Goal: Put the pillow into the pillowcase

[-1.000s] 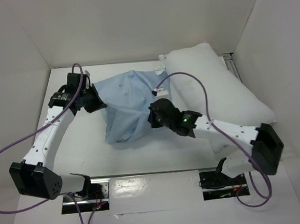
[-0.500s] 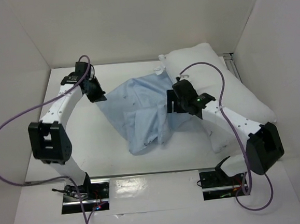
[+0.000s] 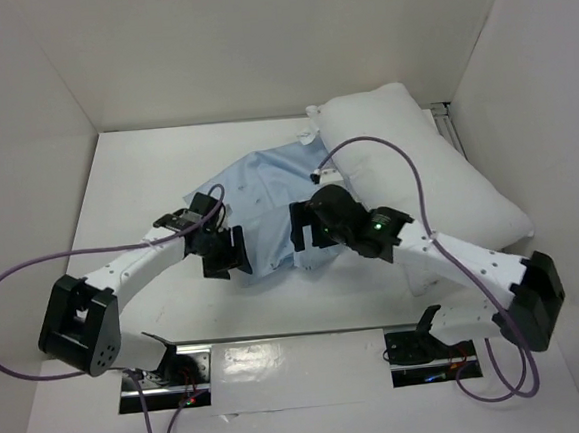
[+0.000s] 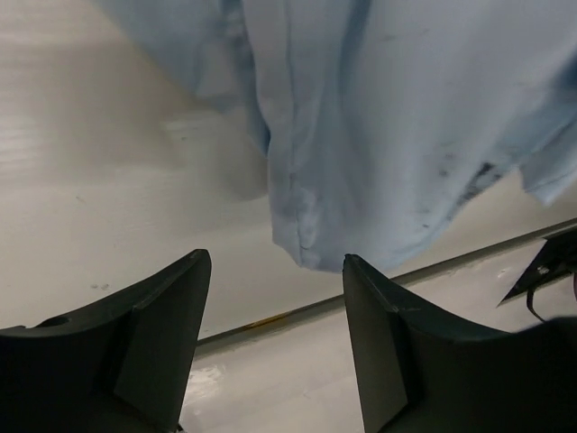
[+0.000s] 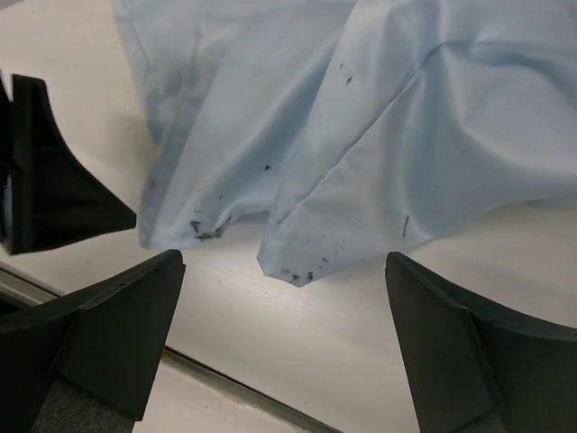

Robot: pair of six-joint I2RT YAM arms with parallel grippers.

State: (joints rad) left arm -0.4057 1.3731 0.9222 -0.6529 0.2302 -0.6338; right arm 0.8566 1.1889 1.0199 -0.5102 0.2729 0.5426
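I count one pillow and one pillowcase. My left gripper and right gripper both hang spread wide over the pillowcase's near edge, gripping nothing.

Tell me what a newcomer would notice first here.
The crumpled light blue pillowcase lies mid-table, flecked with dark specks near its front edge. The left gripper and the right gripper both hover open and empty over that edge. The plump white pillow fills the far right of the table, not yet in the case.
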